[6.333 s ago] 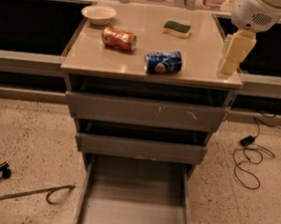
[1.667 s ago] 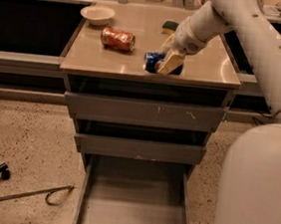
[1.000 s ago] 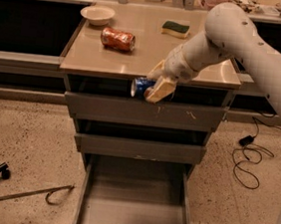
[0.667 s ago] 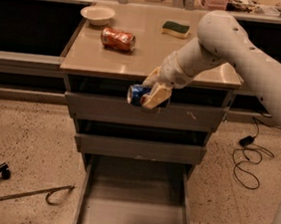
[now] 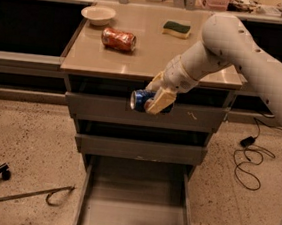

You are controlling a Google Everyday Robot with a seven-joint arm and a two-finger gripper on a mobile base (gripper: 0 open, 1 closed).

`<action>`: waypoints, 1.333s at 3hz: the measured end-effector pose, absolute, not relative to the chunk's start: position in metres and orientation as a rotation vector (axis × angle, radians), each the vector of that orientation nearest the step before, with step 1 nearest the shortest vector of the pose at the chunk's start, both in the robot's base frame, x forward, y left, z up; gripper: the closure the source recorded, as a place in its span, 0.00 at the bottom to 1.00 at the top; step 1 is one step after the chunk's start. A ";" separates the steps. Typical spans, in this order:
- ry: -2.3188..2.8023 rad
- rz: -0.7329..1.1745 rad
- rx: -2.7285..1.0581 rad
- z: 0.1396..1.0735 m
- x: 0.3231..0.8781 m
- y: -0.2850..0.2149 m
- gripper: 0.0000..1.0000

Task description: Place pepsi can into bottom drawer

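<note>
My gripper [image 5: 155,101] is shut on the blue pepsi can [image 5: 141,100]. It holds the can on its side, silver end to the left, in the air in front of the top drawer's front. The bottom drawer [image 5: 136,204] is pulled open below, with a bare flat grey floor and low side walls. The can hangs well above it, over its back part. My white arm reaches in from the upper right.
On the cabinet top lie an orange-red soda can [image 5: 118,39], a white bowl [image 5: 98,15] and a green sponge [image 5: 176,28]. The two upper drawers [image 5: 141,113] are closed. A metal rod [image 5: 21,197] lies on the floor at left, a black cable [image 5: 249,161] at right.
My gripper took the pepsi can off the cabinet top, carried it forward past the front edge and has been lowering it in front of the top drawer.
</note>
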State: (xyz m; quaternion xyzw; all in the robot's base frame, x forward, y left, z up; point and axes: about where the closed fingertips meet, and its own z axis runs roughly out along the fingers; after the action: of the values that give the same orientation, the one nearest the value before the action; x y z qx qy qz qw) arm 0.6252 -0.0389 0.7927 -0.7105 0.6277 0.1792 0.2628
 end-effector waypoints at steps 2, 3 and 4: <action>1.862 0.571 -1.746 0.789 0.530 -0.059 1.00; 1.936 0.571 -1.689 0.738 0.507 -0.057 1.00; 1.934 0.600 -1.670 0.684 0.518 -0.042 1.00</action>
State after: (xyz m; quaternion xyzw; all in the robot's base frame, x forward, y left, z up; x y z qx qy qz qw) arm 0.5178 -0.0418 0.6845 -0.6152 0.7123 0.2211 0.2555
